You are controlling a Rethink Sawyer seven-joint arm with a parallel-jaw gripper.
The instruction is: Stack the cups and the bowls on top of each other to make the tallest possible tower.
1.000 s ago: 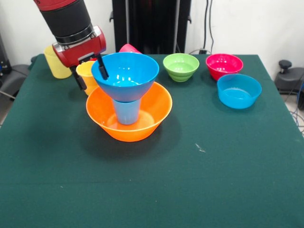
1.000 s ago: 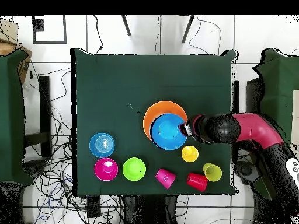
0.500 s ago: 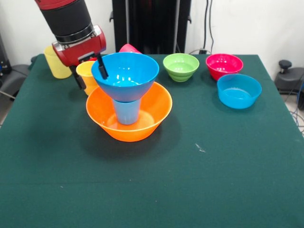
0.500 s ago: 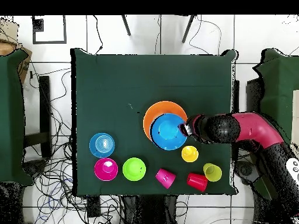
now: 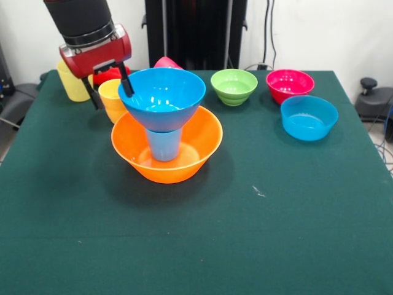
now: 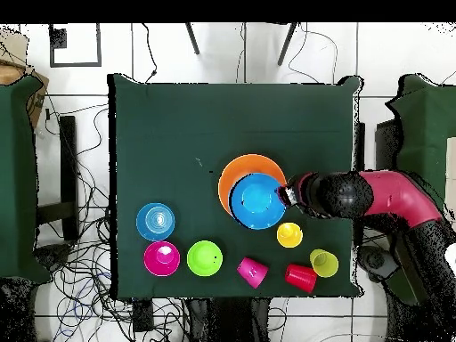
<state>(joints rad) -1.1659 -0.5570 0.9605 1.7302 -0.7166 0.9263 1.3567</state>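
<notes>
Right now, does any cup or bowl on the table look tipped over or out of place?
Yes: the pink plastic cup lies on its side near the table edge, seen from overhead. The red cup lies on its side too; the other cups and bowls stand upright.

the near half of the table (image 5: 258, 246) lies open; cups (image 5: 112, 98) crowd behind the stacked bowls (image 5: 163, 98).

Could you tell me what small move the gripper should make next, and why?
Probably upward, to clear the large blue bowl. The open gripper hangs beside the large blue bowl, holding nothing; that bowl already sits on the light blue cup in the orange bowl.
</notes>
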